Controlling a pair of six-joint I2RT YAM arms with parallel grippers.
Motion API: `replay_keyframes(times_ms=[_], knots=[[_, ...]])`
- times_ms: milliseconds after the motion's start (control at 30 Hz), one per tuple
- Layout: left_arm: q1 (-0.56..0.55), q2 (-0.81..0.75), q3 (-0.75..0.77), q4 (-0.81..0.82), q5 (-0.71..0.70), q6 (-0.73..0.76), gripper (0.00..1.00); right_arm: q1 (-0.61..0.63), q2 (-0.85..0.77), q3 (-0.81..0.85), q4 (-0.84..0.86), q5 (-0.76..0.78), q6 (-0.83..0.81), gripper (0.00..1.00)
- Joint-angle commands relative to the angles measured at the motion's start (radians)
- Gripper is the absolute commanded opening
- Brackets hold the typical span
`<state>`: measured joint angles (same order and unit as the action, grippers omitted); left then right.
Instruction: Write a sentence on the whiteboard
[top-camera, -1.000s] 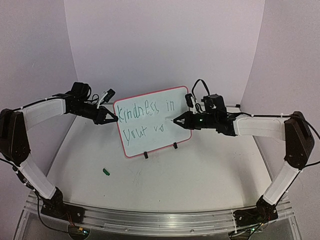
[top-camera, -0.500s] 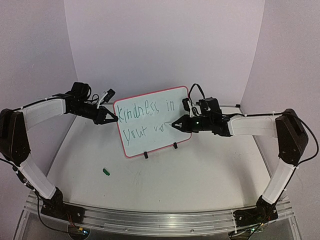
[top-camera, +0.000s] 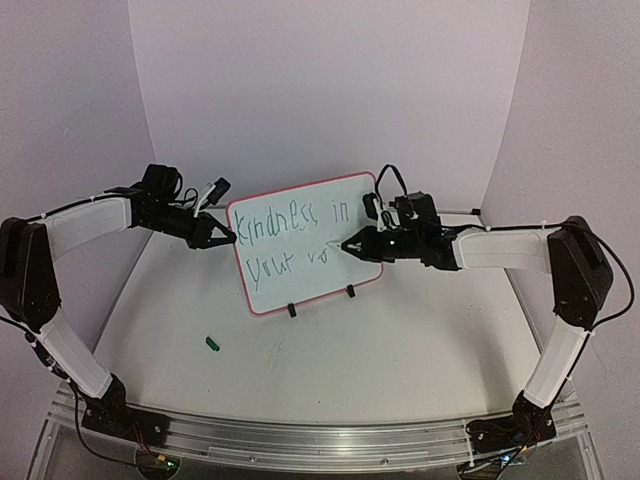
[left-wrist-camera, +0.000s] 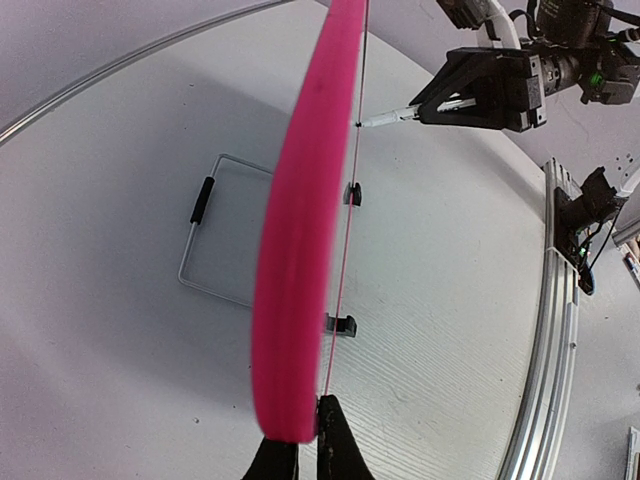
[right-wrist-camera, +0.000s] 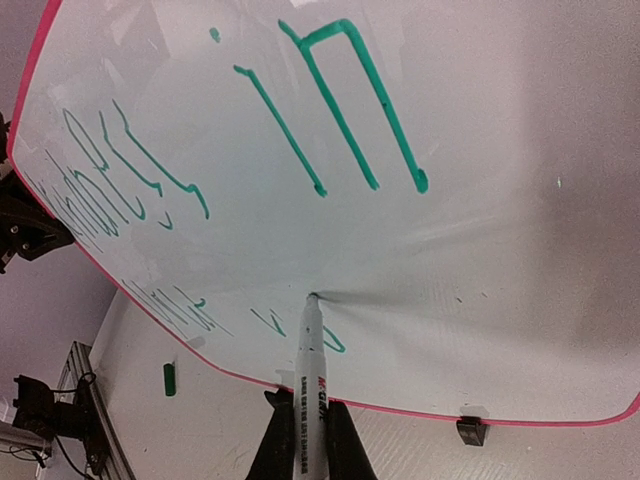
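While left claw (top-camera: 226, 238) pinches whiteboard (top-camera: 300, 290) edge, right claw (top-camera: 350, 245) pinches marker (right-wrist-camera: 308, 372), tip touching bare board.

Robot lab booth, plain white walls (top-camera: 330, 80), aluminium rail (top-camera: 300, 438)

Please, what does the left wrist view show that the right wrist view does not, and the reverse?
Only the left wrist view: the whiteboard edge-on, a wire loop lying behind it, and the right hand seen from outside. Only the right wrist view: the sentence in green, and a small green piece on the table. Both: the marker, tip on the board.
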<state>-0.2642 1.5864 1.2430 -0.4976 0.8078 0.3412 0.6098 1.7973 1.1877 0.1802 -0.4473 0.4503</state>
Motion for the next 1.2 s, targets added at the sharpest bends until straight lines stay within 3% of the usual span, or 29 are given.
replay_keyframes(times_ms=[0,600,1167], knots=[[-0.02,0.014,0.012,-0.032,-0.071,0.03,0.0,-0.009,-0.031,-0.017,0.026,0.048,0.008,0.0],[-0.02,0.01,0.01,-0.033,-0.07,0.03,0.0,-0.015,-0.006,-0.071,0.025,0.012,0.027,0.0],[-0.02,0.008,0.01,-0.032,-0.07,0.03,0.0,-0.016,-0.069,-0.018,0.044,0.019,0.036,0.0]])
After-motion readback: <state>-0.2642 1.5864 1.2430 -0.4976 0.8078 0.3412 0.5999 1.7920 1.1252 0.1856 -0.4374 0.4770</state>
